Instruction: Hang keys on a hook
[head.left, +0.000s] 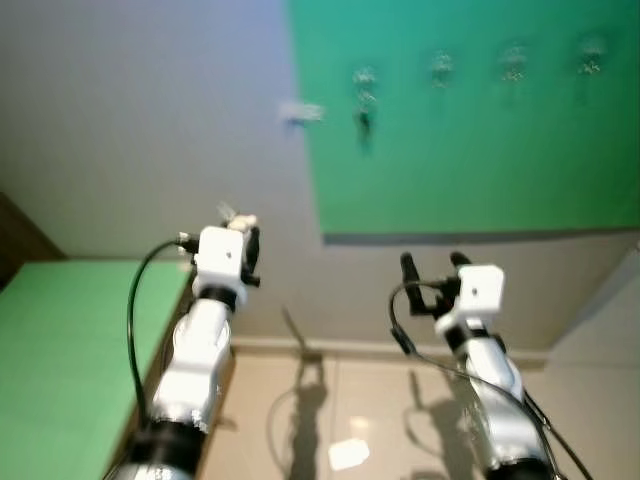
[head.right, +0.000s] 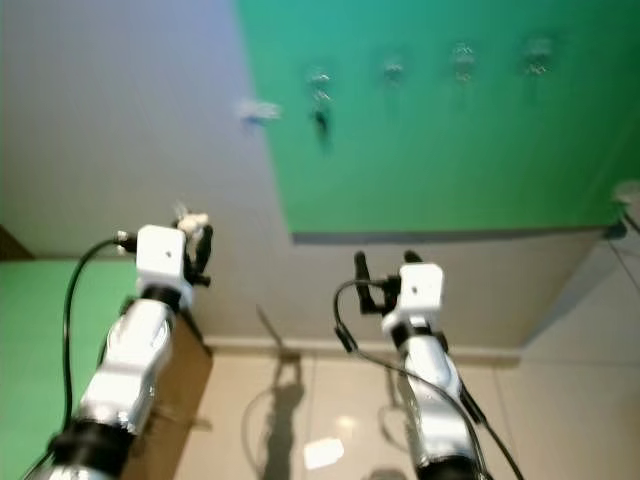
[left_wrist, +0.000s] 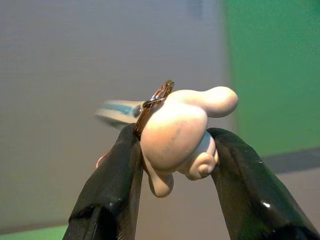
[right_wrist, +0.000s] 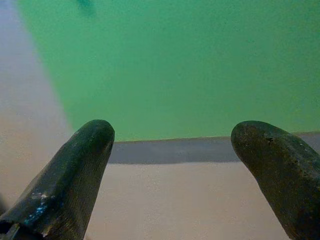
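My left gripper (head.left: 240, 226) is raised toward the wall and shut on a cream figure keychain (left_wrist: 177, 135) with a brass ring (left_wrist: 155, 102) at its top. No key blade can be made out. On the green wall panel (head.left: 470, 150) above and to the right runs a row of small hooks (head.left: 442, 68). The leftmost hook (head.left: 364, 78) has a dark key (head.left: 364, 120) hanging from it. My right gripper (head.left: 432, 264) is held up below the panel, open, with nothing between its fingers (right_wrist: 75, 170).
A small whitish strip lies across the left edge of the panel. A green-topped surface (head.left: 60, 350) with a brown side stands at my left. Tiled floor (head.left: 350, 420) lies below the skirting.
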